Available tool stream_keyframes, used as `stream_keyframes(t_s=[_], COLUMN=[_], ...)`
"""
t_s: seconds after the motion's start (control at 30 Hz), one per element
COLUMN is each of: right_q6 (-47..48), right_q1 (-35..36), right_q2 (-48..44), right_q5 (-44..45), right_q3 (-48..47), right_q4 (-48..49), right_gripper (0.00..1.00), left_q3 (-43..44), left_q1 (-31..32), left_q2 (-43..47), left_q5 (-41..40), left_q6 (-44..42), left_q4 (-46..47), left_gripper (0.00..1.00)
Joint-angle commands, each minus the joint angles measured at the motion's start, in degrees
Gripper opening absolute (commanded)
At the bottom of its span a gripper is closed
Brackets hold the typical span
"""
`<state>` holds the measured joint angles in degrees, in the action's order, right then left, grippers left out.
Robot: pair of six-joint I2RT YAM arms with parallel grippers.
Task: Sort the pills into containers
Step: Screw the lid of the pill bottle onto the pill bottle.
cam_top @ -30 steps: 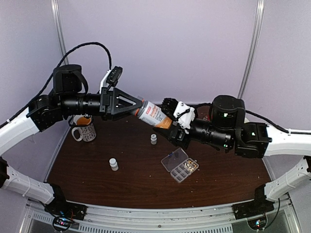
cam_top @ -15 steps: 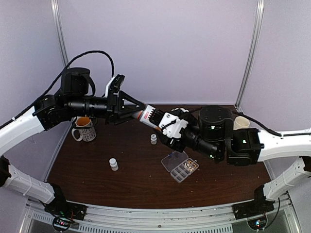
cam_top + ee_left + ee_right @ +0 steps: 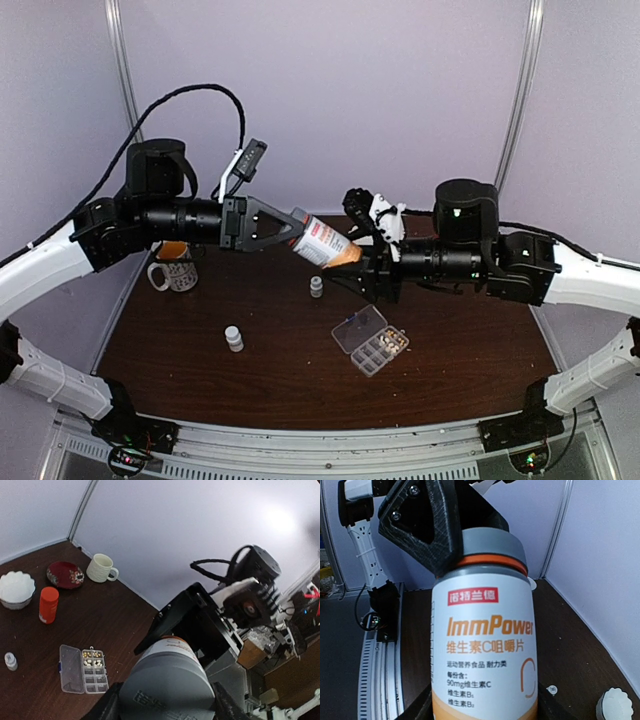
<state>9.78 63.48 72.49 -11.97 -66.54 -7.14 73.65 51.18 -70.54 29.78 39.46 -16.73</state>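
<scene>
**ITEM: LABELLED BOTTLE HELD ALOFT BETWEEN TWO GRIPPERS; CAP STEP IN HAND**

**Step in hand (judged):** opening the supply bottle. The cap is on, and no pills are leaving it.

**Held article:** labelled bottle, white and orange, tilted, high above the counter.

**Left gripper**: clamped on the grey cap, at the bottle's 10 o'clock end in the top view. A finger shows on either side of the cap in the left wrist view.

**Right gripper**: clamped on the bottle's lower body, at its 4 o'clock end. The label fills the right wrist view.

**Task's things:**
- Pill box: on the counter, lid lying open.
- Cells: at about 5 o'clock from the bottle, well below both grippers and apart from them.
- Pills: small pale pieces in the cells at the box's 2 o'clock end. The other cells look unfilled, though the detail is too fine to be sure.

**Also present:** two small white bottles, standing on the counter.

**Next move (judged):** one gripper twists the cap while the other holds the body firm. The cap then has to be set aside and the mouth brought low over one cell. A loose hold on the body would let the bottle spin or drop.
</scene>
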Motion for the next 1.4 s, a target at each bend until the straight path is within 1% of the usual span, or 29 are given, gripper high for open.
stream_keyframes(t_s=[0.0, 0.03, 0.07, 0.17, 0.2, 0.27, 0.33, 0.37, 0.43, 0.47, 0.53, 0.6, 0.63, 0.67, 0.73, 0.87, 0.93, 0.97, 1.0, 1.03, 1.07, 1.1, 1.13, 1.17, 1.2, 1.27, 1.37], right_q6=[-8.7, -9.1, -9.6, -12.2, -13.1, -14.3, -15.9, -16.7, -18.2, -18.4, -18.3, -17.8, -17.5, -17.2, -16.7, -15.7, -15.6, -15.3, -15.0, -14.5, -14.0, -13.2, -12.5, -11.9, -11.3, -10.6, -8.3], right_q1=[-0.2, -0.3, -0.2, -0.3, -0.3, -0.4, -0.4, -0.4, -0.4, -0.4, -0.3, -0.4, -0.3, -0.4, -0.5, -0.6, -1.0, -1.1, -1.2, -1.3, -1.4, -1.4, -1.4, -1.4, -1.4, -1.4, -1.4], right_q2=[-1.3, -1.6, -1.7, -1.9, -1.9, -2.0, -2.5, -2.8, -3.5, -3.7, -4.0, -4.0, -3.9, -3.8, -3.4, -3.3, -3.5, -3.7, -3.9, -4.3, -4.6, -4.9, -5.2, -5.5, -5.8, -6.6, -8.8], right_q5=[-20.6, -22.3, -24.1, -28.9, -29.9, -31.9, -33.1, -33.5, -34.0, -34.1, -33.7, -33.6, -33.8, -34.1, -34.3, -34.5, -33.5, -32.6, -31.4, -29.9, -28.7, -27.1, -25.9, -25.4, -25.2, -24.4, -22.9], right_q3=[-3.5, -3.5, -3.3, -2.6, -2.2, -1.4, 0.1, 1.0, 2.7, 3.2, 3.4, 3.4, 3.3, 3.2, 3.0, 3.1, 3.4, 3.4, 3.6, 3.6, 3.5, 3.5, 3.3, 3.1, 3.0, 3.2, 4.3], right_q4=[4.6, 4.1, 3.9, 3.8, 3.9, 4.5, 5.6, 6.6, 7.0, 7.0, 6.4, 4.5, 3.7, 2.9, 1.4, -0.5, -0.9, -1.3, -2.0, -2.7, -3.9, -5.6, -7.2, -8.8, -10.2, -12.7, -14.7], right_gripper=[0.00, 0.00, 0.00, 0.00, 0.00, 0.00, 0.00, 0.00, 0.00, 0.00, 0.00, 0.00, 0.00, 0.00, 0.00, 0.00, 0.00, 0.00, 0.00, 0.00, 0.00, 0.00, 0.00, 0.00, 0.00, 0.00, 0.00], left_q3=[-4.0, -5.3, -6.3, -7.5, -7.3, -6.4, -4.7, -4.0, -1.4, 0.1, 2.9, 5.1, 5.2, 4.9, 3.6, -1.8, -5.6, -6.5, -6.9, -7.1, -7.3, -7.7, -8.2, -8.9, -9.7, -11.7, -15.0], left_q1=[6.5, 6.9, 7.2, 7.4, 7.4, 7.4, 7.4, 7.4, 7.5, 7.7, 9.1, 10.9, 11.7, 12.8, 13.9, 15.9, 16.7, 16.8, 16.8, 16.8, 16.7, 16.7, 16.6, 16.6, 16.6, 16.7, 16.7], left_q2=[0.1, 0.8, 1.3, 1.7, 1.6, 0.9, 0.2, -0.4, -1.7, -2.4, -3.8, -5.0, -5.1, -5.1, -4.5, -2.2, -0.5, 0.0, 0.6, 1.1, 1.6, 2.2, 3.0, 3.9, 4.9, 7.4, 11.1], left_q5=[10.3, 10.5, 11.6, 14.3, 14.6, 16.1, 18.9, 19.3, 18.1, 17.0, 11.8, 3.1, -1.3, -6.0, -13.9, -24.5, -28.0, -28.1, -27.8, -27.4, -27.1, -26.7, -26.6, -26.1, -25.3, -23.7, -23.2], left_q6=[-27.9, -33.6, -41.3, -63.2, -68.2, -78.7, -92.7, -99.1, -108.3, -112.5, -120.8, -126.2, -130.6, -133.5, -137.6, -146.2, -148.9, -148.9, -147.6, -145.6, -143.6, -142.3, -140.9, -138.6, -135.7, -129.6, -117.5], left_q4=[4.1, 4.3, 4.1, -0.7, -2.0, -5.3, -11.0, -13.7, -18.2, -20.5, -25.2, -27.2, -27.6, -27.4, -25.1, -16.8, -11.4, -9.6, -8.4, -7.5, -6.8, -6.8, -6.5, -5.9, -5.5, -3.6, 2.7], left_gripper=[0.00, 0.00, 0.00, 0.00, 0.00, 0.00, 0.00, 0.00, 0.00, 0.00, 0.00, 0.00, 0.00, 0.02, 0.04, 0.04, 0.04, 0.07, 0.12, 0.19, 0.32, 0.53, 0.82, 0.96, 0.97, 0.98, 0.97])
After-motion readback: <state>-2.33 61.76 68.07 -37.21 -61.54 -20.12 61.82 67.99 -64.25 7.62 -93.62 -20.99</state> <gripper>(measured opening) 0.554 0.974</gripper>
